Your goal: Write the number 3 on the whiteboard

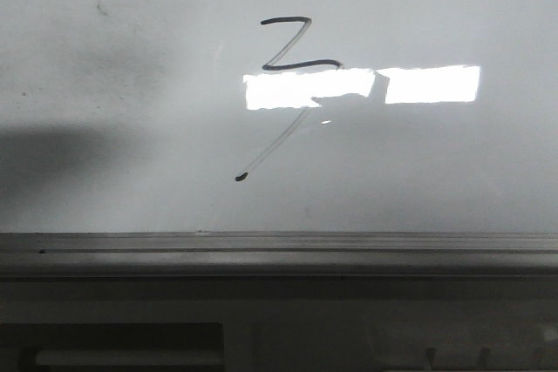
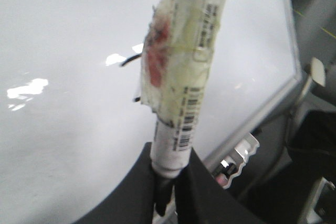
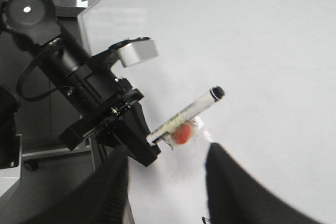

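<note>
The whiteboard (image 1: 436, 172) is bare and open to the right of the number 3 (image 1: 288, 67) and near its tail. At the far left, the left hand (image 3: 152, 148) grips a marker (image 3: 194, 109) above the board. A grey rail (image 1: 279, 246) borders the near edge.

The front view is dim and grey. Two bright rectangular glare patches are reflected on the whiteboard (image 1: 453, 163), washing out part of the number 3 (image 1: 292, 58). A soft shadow is cast at left. Both wrist views are brighter and slightly blurred.
</note>
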You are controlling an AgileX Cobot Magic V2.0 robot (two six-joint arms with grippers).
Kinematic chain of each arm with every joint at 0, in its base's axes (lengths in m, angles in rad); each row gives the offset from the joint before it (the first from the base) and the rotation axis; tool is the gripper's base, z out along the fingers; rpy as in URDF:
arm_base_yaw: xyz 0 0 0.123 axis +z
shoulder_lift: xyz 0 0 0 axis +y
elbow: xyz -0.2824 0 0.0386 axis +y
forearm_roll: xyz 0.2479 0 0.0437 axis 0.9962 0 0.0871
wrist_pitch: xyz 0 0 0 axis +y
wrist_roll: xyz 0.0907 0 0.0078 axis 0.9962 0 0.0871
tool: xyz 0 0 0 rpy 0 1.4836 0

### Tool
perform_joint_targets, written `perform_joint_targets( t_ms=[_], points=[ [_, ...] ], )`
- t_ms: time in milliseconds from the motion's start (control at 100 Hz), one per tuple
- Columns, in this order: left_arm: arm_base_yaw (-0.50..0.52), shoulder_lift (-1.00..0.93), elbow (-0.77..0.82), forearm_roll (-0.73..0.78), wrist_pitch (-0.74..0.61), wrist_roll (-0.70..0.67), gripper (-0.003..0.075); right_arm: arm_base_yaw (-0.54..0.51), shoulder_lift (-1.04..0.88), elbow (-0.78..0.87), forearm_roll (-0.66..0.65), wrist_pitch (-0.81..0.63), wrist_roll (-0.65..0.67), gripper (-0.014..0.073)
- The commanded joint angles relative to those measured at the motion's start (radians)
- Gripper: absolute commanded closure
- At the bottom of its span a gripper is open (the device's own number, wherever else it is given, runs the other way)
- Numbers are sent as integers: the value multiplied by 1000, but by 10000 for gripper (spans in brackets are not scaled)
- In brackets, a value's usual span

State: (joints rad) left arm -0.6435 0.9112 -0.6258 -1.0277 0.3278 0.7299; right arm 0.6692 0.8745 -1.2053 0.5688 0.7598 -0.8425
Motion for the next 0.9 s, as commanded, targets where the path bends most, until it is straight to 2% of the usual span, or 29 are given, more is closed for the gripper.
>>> perform_joint_targets(
  t_ms=[0, 40, 310, 710, 890],
  points=[
    [0, 2, 25, -98, -171, -31, 741, -41, -25, 6, 20, -63, 12, 537],
    [0, 10, 39, -108, -173, -31, 741, -53, -31, 26, 20, -68, 12, 661],
    [-7, 118, 48, -108, -143, -21, 741, -64, -35, 148, 20, -157, 17, 655],
    [-19, 226, 48, -107, -328, -21, 741, -64, -35, 195, 37, -182, 17, 655],
    [-19, 277, 48, -107, -322, -21, 741, -64, -35, 195, 44, -181, 17, 655]
  ],
)
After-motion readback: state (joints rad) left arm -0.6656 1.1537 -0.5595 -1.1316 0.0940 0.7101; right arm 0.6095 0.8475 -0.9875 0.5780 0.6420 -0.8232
